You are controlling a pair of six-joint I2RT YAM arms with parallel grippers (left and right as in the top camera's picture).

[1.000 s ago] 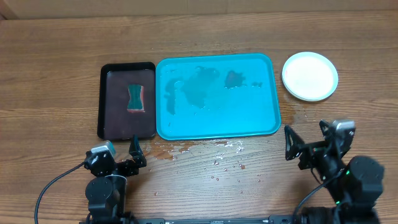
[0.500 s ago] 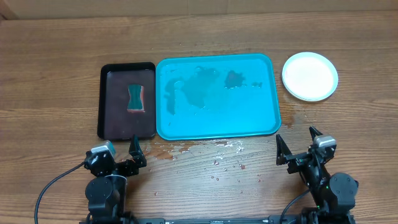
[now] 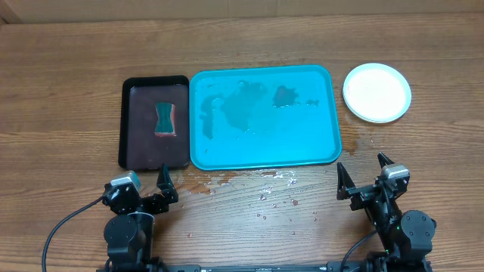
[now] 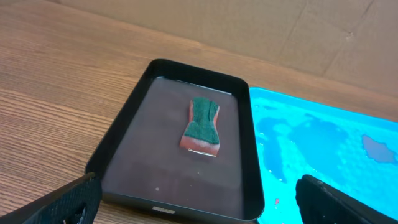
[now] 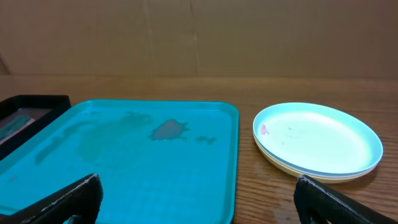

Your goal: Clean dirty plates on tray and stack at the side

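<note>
A: Which step is this?

B: Near the end, I'd judge. The tray point(image 3: 261, 155) lies ahead of both hands with no plate on it, only wet patches and a dark smear. The plates point(image 3: 376, 92) sit stacked on the desk point(image 3: 60, 75), ahead of the right hand point(image 3: 363, 175) and a little to its right, just beside the tray's right rim.

A: All three?

B: From the right wrist view I make out a pale top plate and a yellowish rim under it. I can't count a third.

A: Clean?

B: Mostly. The top plate shows one small pink spot near its left rim.

A: And the hands?

B: Both are spread wide and hold nothing. The right one hovers at the near edge of the desk, close to the tray's near right corner. The left hand point(image 3: 142, 190) sits the same way, with the black tray point(image 3: 136, 151) straight ahead of it and the sponge point(image 4: 202, 124) lying in its middle, untouched.

A: So what's next?

B: If that spot counts as dirt, the left hand has to reach forward for the sponge while the right reaches for the top plate. Otherwise there's little left to do.
</note>
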